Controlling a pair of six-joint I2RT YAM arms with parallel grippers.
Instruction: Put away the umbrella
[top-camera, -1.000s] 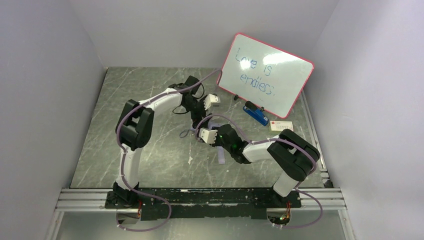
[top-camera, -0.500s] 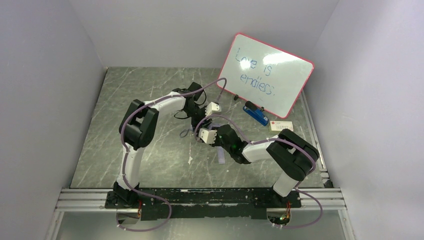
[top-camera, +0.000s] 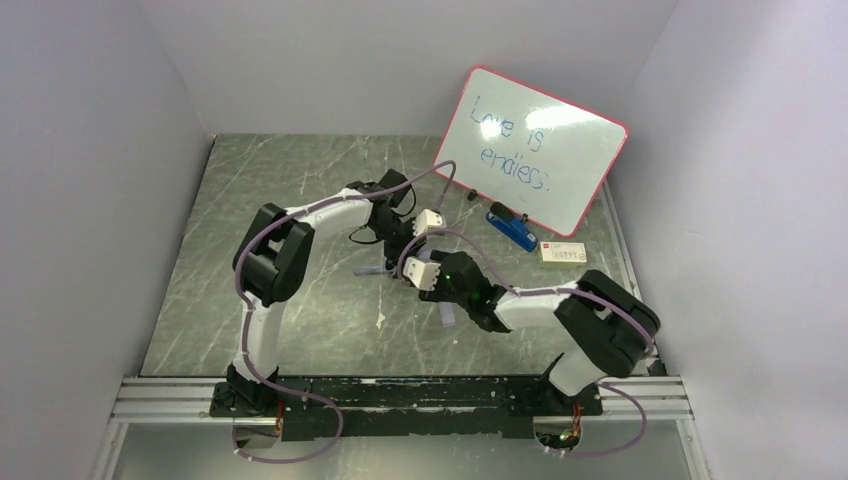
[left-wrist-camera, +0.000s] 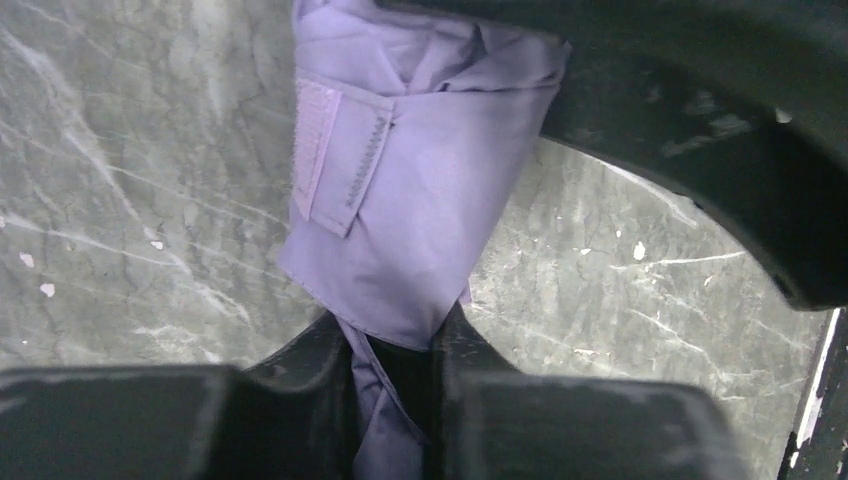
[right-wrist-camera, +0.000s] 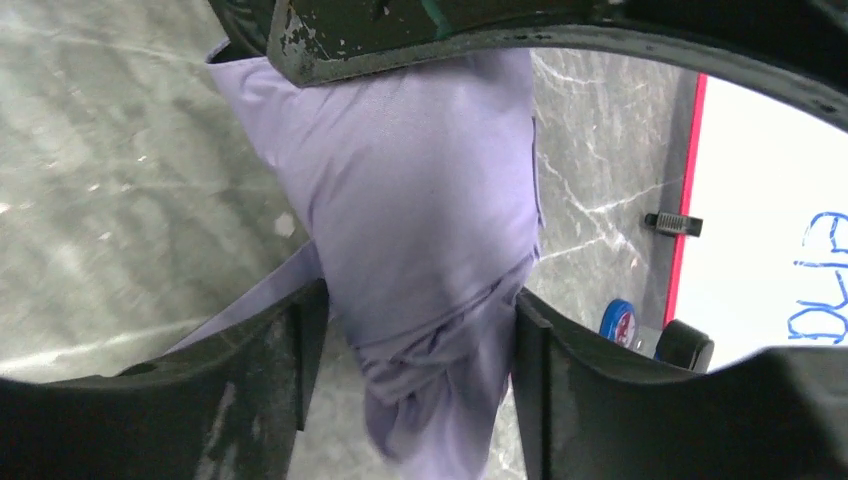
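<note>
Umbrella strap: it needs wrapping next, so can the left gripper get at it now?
Probably, but not while busy: the strap lies uncovered on the umbrella just ahead of the left gripper, which is pinched shut on the fabric below it.

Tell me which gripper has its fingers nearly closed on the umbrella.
The left gripper: it pinches a thin fold of the umbrella. On the right gripper the fingers stand wide apart around the bundle.

Even overhead light, glare on whiteboard (top-camera: 530, 150), soft shadows, wrist views slightly blurred.
</note>
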